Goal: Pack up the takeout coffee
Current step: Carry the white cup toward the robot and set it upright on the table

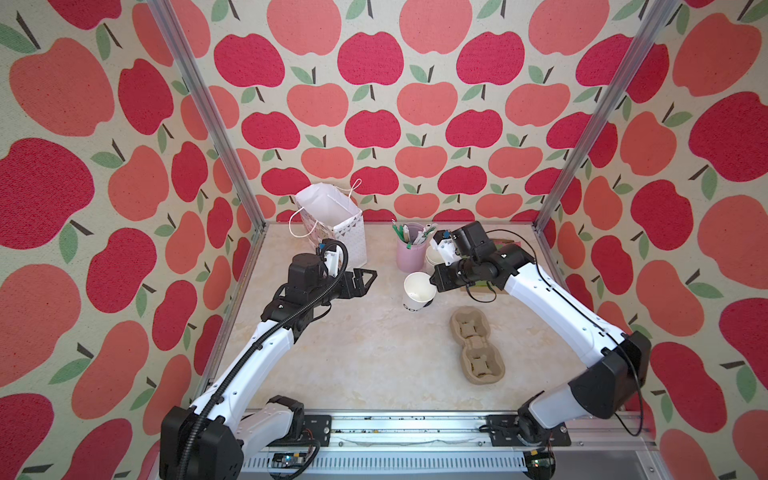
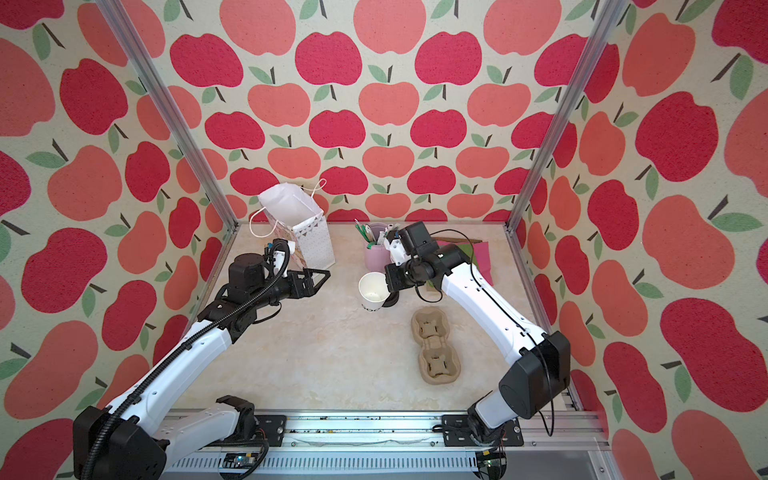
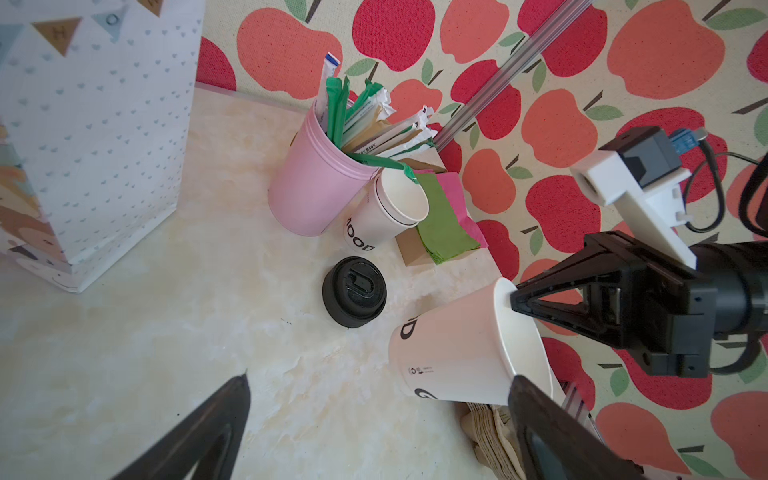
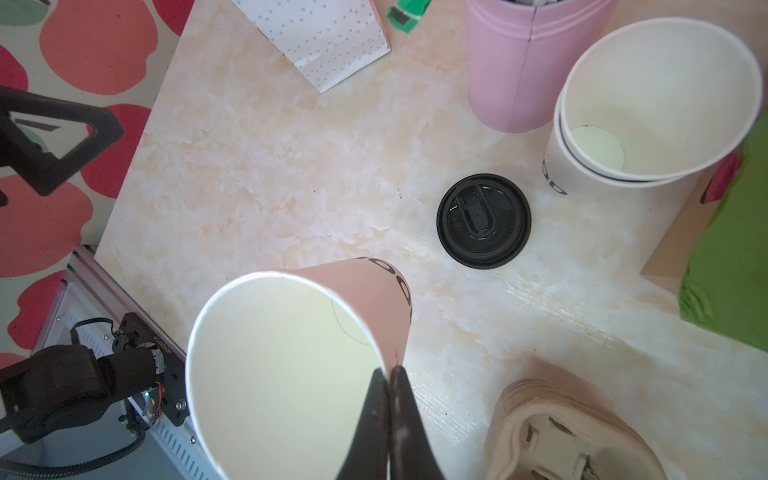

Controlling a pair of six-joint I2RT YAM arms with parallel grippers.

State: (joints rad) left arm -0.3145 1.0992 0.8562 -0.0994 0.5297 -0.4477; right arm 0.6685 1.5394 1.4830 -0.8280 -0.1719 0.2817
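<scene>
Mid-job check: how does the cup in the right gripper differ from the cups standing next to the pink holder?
The held cup is lifted, its rim pinched by the right gripper; the standing cups sit upright on the table beside the pink holder. The held cup is single; the standing cups are two nested together. Both are white paper with black lettering, empty and lidless; the black lid lies on the table, on neither.

I count 3 white paper cups: 1 upright cup (image 4: 291, 365) on its own, plus a nested pair (image 4: 648, 108). 1 black lid (image 4: 483, 220). 1 pink holder (image 3: 316, 187), its sachets (image 3: 365, 120) too bunched to count. 1 pulp carrier (image 1: 478, 345), two wells. 1 paper bag (image 1: 332, 220). 2 napkin piles: green pile (image 3: 444, 220), pink pile (image 2: 484, 259)
</scene>
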